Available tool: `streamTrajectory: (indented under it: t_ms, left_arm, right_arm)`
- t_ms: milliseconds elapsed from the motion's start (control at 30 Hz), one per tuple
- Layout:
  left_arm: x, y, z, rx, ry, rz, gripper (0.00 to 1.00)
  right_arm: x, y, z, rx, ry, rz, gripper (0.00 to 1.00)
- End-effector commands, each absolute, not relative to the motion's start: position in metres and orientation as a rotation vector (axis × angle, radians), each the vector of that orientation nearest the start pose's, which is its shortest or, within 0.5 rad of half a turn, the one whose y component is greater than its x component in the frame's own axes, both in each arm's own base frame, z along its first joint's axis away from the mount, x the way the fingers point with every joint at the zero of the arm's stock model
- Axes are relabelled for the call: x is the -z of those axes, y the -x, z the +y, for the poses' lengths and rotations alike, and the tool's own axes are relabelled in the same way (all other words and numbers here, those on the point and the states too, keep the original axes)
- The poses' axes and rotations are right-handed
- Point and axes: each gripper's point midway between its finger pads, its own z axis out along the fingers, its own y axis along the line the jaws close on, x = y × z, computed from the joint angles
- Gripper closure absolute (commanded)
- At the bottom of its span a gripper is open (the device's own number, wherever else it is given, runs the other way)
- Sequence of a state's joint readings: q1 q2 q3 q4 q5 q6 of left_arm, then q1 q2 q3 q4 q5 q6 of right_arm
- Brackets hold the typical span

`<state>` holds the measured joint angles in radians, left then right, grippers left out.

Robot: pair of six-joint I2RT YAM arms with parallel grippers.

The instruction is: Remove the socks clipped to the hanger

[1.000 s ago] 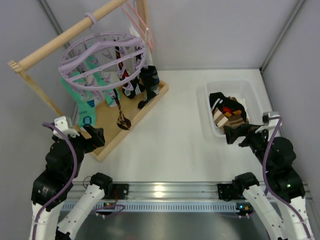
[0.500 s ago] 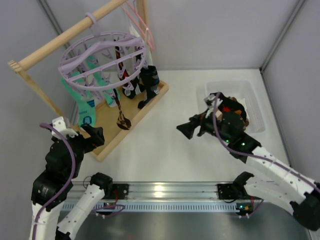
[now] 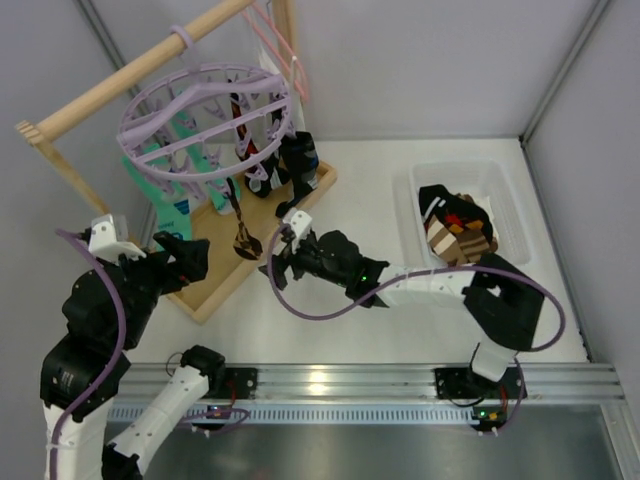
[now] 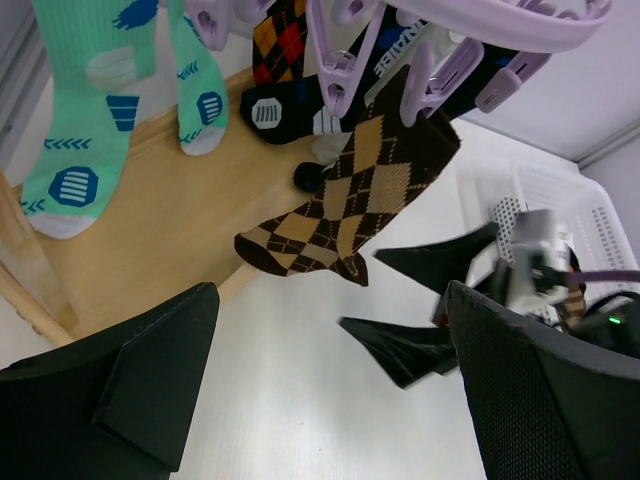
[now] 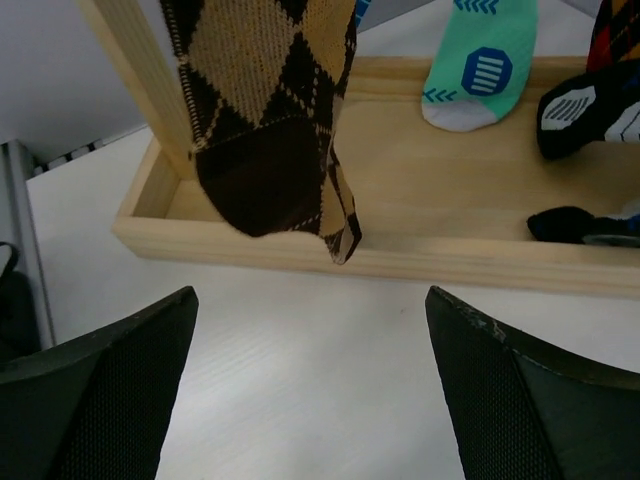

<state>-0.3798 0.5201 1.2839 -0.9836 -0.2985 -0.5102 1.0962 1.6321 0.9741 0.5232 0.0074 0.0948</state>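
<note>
The lavender hanger (image 3: pixel 205 115) hangs from a wooden pole, with socks clipped under it. A brown diamond sock (image 3: pixel 243 235) dangles lowest, over the front edge of the wooden base; it also shows in the left wrist view (image 4: pixel 350 200) and the right wrist view (image 5: pixel 265 110). Mint-green socks (image 3: pixel 175 215) hang at the left and black socks (image 3: pixel 297 170) at the right. My right gripper (image 3: pixel 275 262) is open and empty, just right of and below the brown sock's toe, apart from it. My left gripper (image 3: pixel 185 262) is open and empty, left of that sock.
The wooden base tray (image 3: pixel 290 215) lies under the hanger, with a slanted pole (image 3: pixel 130 75) above. A pink wire hanger (image 3: pixel 280 45) hangs at the back. A white bin (image 3: pixel 505 185) at the right holds socks (image 3: pixel 455 225). Walls close in left, back and right.
My right arm has swung from the bin leftward across the table to the brown diamond sock. My left arm has shifted slightly left and up.
</note>
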Motion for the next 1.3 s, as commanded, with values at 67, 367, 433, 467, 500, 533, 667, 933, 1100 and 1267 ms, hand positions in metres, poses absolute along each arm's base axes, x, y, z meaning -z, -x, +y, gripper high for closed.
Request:
streamTrajectory:
  t_ms: [67,367,433,467,500,533,667,933,1100,1267]
  left_arm:
    - [-0.393,-0.158,-0.037,0.428,0.278,1.715,0.02]
    - [-0.409,-0.158,-0.041,0.450,0.251,1.697,0.02]
    - [-0.414,-0.162,-0.045,0.454,0.239,1.702,0.02]
    - [-0.416,-0.163,-0.047,0.461,0.229,1.706,0.02]
    - [-0.418,-0.166,-0.050,0.468,0.223,1.713,0.02]
    - [-0.422,-0.171,-0.054,0.475,0.214,1.722,0.02]
    - [-0.430,-0.190,-0.067,0.488,0.194,1.760,0.02]
    - [-0.455,-0.219,-0.075,0.472,0.199,1.766,0.02]
    - [-0.435,-0.230,-0.070,0.411,0.224,1.811,0.03]
    - [-0.427,-0.234,-0.080,0.434,0.172,1.840,0.05]
  right_arm:
    - [-0.229,-0.262,0.504,-0.840,0.773,1.371,0.12]
    - [-0.223,-0.270,0.535,-0.890,0.735,1.239,0.72]
    - [-0.221,-0.266,0.527,-0.891,0.713,1.226,0.92]
    - [-0.236,-0.263,0.522,-0.891,0.673,1.192,0.97]
    - [-0.239,-0.260,0.518,-0.880,0.662,1.188,1.00]
    - [-0.235,-0.258,0.513,-0.858,0.660,1.200,1.00]
    - [-0.254,-0.233,0.499,-0.807,0.611,1.205,1.00]
    - [-0.226,-0.194,0.475,-0.666,0.557,1.403,1.00]
    - [-0.217,-0.174,0.471,-0.729,0.554,1.505,1.00]
    - [-0.216,-0.153,0.475,-0.803,0.608,1.524,1.00]
